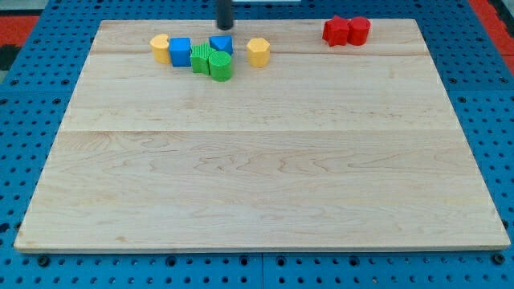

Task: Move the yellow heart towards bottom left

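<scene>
tip: my tip [225,27] bare dark rod, holds nothing — at 12 o'clock edge of wooden board [257,185], just above blue block [221,44] | target: yellow heart-shaped block [161,48] at 11 o'clock, touching blue cube [180,51] | risk: cluster with green blocks [212,62] in path — wrong block dragged

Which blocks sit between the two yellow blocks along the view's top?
In the camera view, between the left yellow block and right yellow block lie two blue blocks and two touching green blocks.
</scene>
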Tool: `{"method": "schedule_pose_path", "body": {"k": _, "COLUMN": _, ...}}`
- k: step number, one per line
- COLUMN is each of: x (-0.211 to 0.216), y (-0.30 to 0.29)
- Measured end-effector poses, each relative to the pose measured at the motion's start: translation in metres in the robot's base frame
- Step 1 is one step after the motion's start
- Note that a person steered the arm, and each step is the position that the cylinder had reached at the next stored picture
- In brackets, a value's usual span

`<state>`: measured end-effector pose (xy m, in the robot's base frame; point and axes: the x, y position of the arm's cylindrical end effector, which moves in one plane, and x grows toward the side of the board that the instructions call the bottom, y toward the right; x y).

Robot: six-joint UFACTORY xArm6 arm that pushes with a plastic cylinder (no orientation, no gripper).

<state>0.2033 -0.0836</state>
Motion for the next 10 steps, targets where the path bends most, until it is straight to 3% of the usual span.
{"method": "schedule_pose_path", "body": {"k": 1, "x": 0.020, "y": -0.052}}
{"method": "schedule_pose_path", "body": {"k": 3, "x": 0.065, "y": -0.060}}
{"method": "schedule_pose_path", "body": {"k": 5, "x": 0.035, "y": -0.071}}
{"method": "schedule_pose_path", "body": {"k": 7, "x": 0.096, "y": -0.089}}
{"method": "schedule_pose_path", "body": {"k": 10, "x": 0.098, "y": -0.134}}
